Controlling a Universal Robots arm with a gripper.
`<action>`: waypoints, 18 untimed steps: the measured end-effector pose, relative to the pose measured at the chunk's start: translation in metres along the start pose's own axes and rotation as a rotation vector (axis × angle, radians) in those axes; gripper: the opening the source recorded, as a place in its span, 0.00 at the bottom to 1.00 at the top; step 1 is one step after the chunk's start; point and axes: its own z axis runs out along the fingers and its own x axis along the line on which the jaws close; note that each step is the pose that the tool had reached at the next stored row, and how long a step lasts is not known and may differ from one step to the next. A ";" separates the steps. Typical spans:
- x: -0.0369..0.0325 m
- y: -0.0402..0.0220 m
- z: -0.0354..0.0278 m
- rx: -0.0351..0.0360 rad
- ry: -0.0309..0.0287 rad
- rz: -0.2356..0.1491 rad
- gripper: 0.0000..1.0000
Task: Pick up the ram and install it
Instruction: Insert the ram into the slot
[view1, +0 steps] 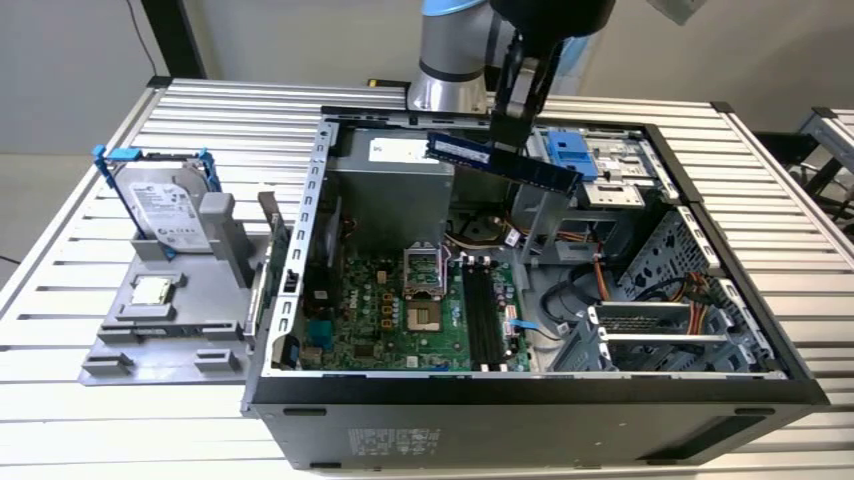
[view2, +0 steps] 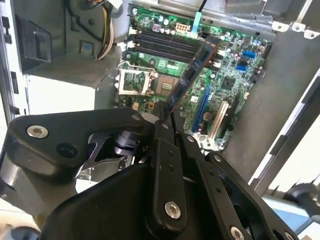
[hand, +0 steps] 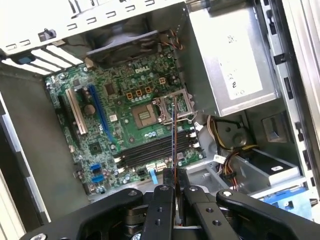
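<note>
Dark blue and tilted, the ram (view1: 505, 160) hangs in the air above the open computer case (view1: 534, 400). Your end effector (view1: 509, 138) is pinching it near the stick's middle. In the exterior view it sits over the far part of the case, with one end dipping toward the exterior view's right. It's well clear of the motherboard (view1: 400, 310) below. In the first wrist view you see the stick edge-on, running out from the fingertips over the dark memory slots (hand: 150, 150), apart from them. Off at the exterior view's left, the hard drive (view1: 167, 205) stands in its blue bracket on the grey fixture (view1: 174, 330) on the table (view1: 80, 420). The small silver processor chip (view1: 151, 290) lies just near of it.
</note>
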 end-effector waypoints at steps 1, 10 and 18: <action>0.0000 0.0000 0.0000 0.0007 -0.0004 0.016 0.00; 0.0000 0.0000 0.0000 0.0066 -0.0039 0.170 0.00; 0.0000 0.0000 0.0000 0.0126 -0.0075 0.321 0.00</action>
